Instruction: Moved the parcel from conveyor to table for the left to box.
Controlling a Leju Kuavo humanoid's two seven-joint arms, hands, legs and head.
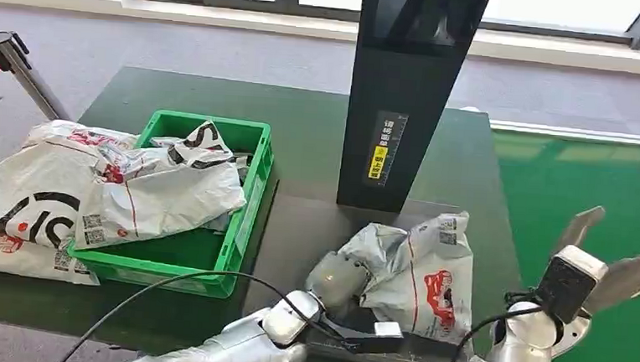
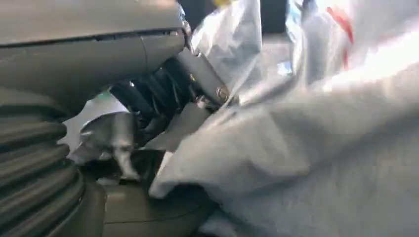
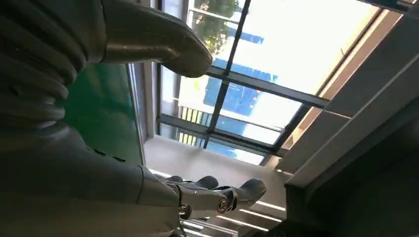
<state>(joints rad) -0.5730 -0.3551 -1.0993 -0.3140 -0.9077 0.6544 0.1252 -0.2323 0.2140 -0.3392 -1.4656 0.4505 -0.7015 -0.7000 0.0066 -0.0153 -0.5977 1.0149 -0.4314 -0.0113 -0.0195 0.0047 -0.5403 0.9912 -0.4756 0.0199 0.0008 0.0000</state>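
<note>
Head view, left robot hand point(image 1: 340, 279) gripping parcel point(image 1: 420, 267), green box point(image 1: 243, 218) beside

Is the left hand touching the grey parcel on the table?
Touching. In the left wrist view, the left hand's dark fingers press into the grey parcel with no gap.

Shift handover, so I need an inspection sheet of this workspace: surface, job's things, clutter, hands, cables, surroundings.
Surface: dark green table, a grey mat under the parcel.
Job's things: white parcel lies on the mat before the black scanner post; green crate on the left holds bagged parcels, one draped over its rim.
Clutter: a large white bag lies beside the crate.
Hands: left hand is against the parcel, its fingers under the wrap; right hand is raised off the table, fingers spread, holding nothing.
Cables: a black cable runs along the left arm.
Surroundings: grey carpet, green floor on the right, windows, a barrier post.
</note>
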